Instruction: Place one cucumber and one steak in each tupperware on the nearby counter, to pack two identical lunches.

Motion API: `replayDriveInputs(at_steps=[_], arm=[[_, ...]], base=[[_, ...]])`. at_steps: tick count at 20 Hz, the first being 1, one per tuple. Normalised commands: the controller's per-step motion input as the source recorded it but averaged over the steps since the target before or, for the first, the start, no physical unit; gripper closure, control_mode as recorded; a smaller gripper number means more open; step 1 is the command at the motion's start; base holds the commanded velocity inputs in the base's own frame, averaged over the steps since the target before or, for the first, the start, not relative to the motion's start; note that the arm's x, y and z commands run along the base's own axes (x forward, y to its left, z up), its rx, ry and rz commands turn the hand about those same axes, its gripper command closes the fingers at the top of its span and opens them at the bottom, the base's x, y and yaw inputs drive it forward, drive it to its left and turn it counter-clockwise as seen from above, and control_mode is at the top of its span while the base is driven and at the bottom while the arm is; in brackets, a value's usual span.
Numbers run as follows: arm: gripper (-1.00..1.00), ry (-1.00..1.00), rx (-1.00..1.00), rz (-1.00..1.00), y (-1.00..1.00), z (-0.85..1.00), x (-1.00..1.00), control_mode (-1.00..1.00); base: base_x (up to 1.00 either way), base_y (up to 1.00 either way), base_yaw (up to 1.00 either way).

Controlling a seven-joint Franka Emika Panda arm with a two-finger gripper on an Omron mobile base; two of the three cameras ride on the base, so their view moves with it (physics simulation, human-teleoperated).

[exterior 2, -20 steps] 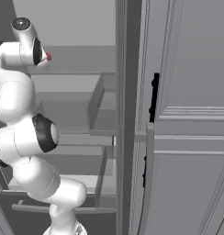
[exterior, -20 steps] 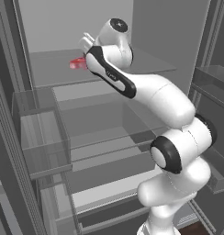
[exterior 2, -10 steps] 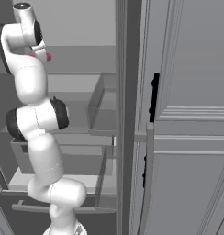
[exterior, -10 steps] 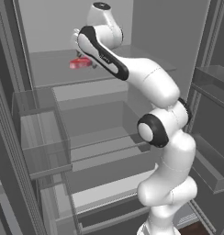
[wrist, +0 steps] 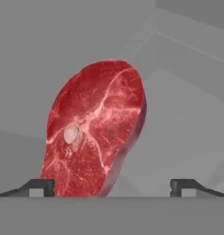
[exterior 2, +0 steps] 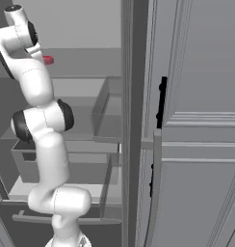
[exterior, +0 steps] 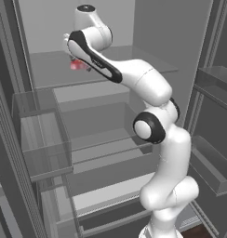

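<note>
- Left base view: my arm reaches up into the open fridge, and my hand [exterior: 74,55] sits right at the steak [exterior: 78,65], which lies on the top shelf [exterior: 134,58] near its left end. From here I cannot see how my fingers stand around the meat, so I should not judge the approach from this side.
- Right base view: the steak [exterior 2: 48,60] shows as a small red patch on the top shelf [exterior 2: 85,62], just beside my wrist. It looks free of the shelf's back wall, so I think there is room to push a little deeper.
- Hand view: my hand [wrist: 112,186] is spread fully wide and holds nothing. The steak [wrist: 95,128] lies straight ahead, its near end against my left fingertip [wrist: 40,187] and well apart from the right one. I judge that I should shift toward the steak's side until it sits midway between the tips, advance so they straddle its body, then close gently on the soft slab.
</note>
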Motion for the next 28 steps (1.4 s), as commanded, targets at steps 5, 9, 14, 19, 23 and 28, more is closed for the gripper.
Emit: replayDriveInputs(at_steps=[5, 9, 14, 19, 23, 28], arm=[[-1.0, -0.14, 0.0, 0.0, 0.15, -0.27, 0.21, -1.0], [-1.0, -0.15, -0.03, 0.0, 0.24, -0.25, 0.08, -1.0], [-1.0, -0.03, -0.14, 0.0, 0.09, -0.82, -0.01, -1.0], [1.0, 0.0, -0.22, 0.0, 0.0, -1.0, -0.03, -1.0], [1.0, -0.08, -0.12, 0.0, 0.0, -0.75, 0.02, -1.0], [1.0, -0.2, -0.06, 0.0, -0.04, -0.27, -0.42, -1.0]], base=[[0.0, 0.0, 0.0], [0.0, 0.0, 0.0], [0.0, 0.0, 0.0], [0.0, 0.0, 0.0], [0.0, 0.0, 0.0], [0.0, 0.0, 0.0]])
